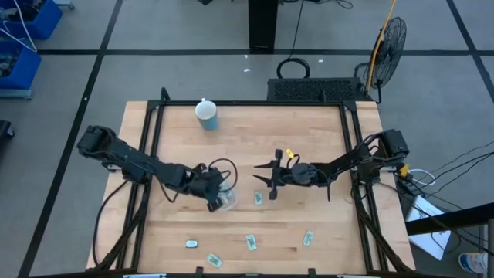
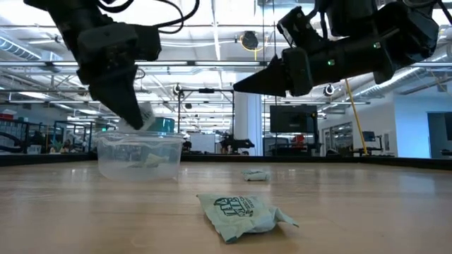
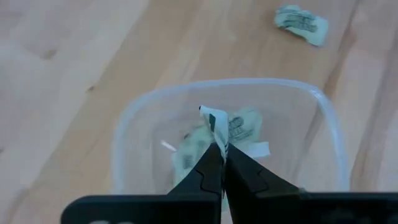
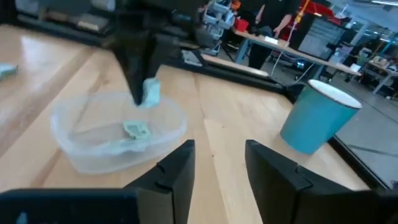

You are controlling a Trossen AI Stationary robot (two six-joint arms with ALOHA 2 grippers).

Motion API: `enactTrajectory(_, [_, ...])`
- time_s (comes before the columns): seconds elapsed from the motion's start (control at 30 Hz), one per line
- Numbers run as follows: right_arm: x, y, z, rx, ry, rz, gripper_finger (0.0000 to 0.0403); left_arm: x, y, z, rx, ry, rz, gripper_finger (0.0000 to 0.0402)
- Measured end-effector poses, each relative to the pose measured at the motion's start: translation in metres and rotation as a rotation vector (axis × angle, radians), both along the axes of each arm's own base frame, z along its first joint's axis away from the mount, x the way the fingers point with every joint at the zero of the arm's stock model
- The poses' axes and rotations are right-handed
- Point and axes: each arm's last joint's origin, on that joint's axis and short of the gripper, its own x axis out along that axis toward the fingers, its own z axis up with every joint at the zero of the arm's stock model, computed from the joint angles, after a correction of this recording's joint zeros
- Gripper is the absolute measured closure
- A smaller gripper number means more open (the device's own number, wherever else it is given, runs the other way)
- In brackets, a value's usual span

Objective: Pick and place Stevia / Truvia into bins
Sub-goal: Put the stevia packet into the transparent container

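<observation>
The clear bin sits on the table left of centre and has sachets in it. My left gripper hovers over it, shut on one pale green sachet, which also shows in the low view. Loose sachets lie flat on the wood: one right of the bin and several near the near edge. My right gripper is open and raised in mid-table, right of the bin, touching nothing. My left gripper pinches the sachet between its two fingertips, holding its lower end. The fingers slant down from above over the bin's opening. The sachet sticks out past the fingertips, lifted clear, just above the bin's rim.
A light blue cup with a white inside stands near the far edge. A crumpled sachet lies close to the low camera. Black frame rails run along both sides of the table. Bare wood lies between the bin and the cup.
</observation>
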Motion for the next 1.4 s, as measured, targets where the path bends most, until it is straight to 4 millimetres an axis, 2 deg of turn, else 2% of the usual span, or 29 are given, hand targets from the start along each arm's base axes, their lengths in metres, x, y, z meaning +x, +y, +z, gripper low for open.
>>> enactTrajectory(0.2, [-0.001, 0.004, -0.005, 0.006, 0.047, 0.023, 0.0264, 0.008, -0.001, -0.014, 0.035, 0.013, -0.002, 0.0364])
enactTrajectory(0.3, [-0.004, 0.013, -0.012, 0.039, 0.129, 0.164, 0.0264, 0.008, -0.001, -0.017, 0.046, 0.038, -0.022, 0.0336])
enactTrajectory(0.37, [-0.006, 0.018, -0.016, 0.094, 0.169, 0.208, 0.0264, 0.009, -0.001, -0.017, 0.051, 0.029, -0.025, 0.0315])
enactTrajectory(0.57, [-0.008, 0.018, -0.021, 0.24, 0.207, 0.171, 0.0264, 0.009, 0.0, -0.006, 0.059, -0.023, -0.058, 0.0269])
enactTrajectory(0.77, [-0.007, 0.017, -0.046, 0.257, 0.314, 0.149, 0.0264, 0.009, 0.005, 0.015, 0.035, -0.145, -0.036, 0.0267])
enactTrajectory(0.97, [0.015, 0.022, -0.059, 0.262, 0.343, 0.143, 0.0267, 0.007, 0.01, 0.031, 0.059, -0.218, -0.043, 0.0266])
enactTrajectory(1.1, [0.02, 0.023, -0.067, 0.256, 0.398, 0.133, 0.0278, 0.008, 0.012, 0.034, 0.059, -0.246, -0.034, 0.0266])
enactTrajectory(1.23, [0.019, 0.022, -0.068, 0.247, 0.423, 0.128, 0.0302, 0.008, 0.012, 0.034, 0.056, -0.245, -0.04, 0.0266])
enactTrajectory(1.4, [0.018, 0.02, -0.063, 0.171, 0.406, 0.069, 0.0356, 0.008, 0.012, 0.035, 0.056, -0.251, -0.037, 0.0266])
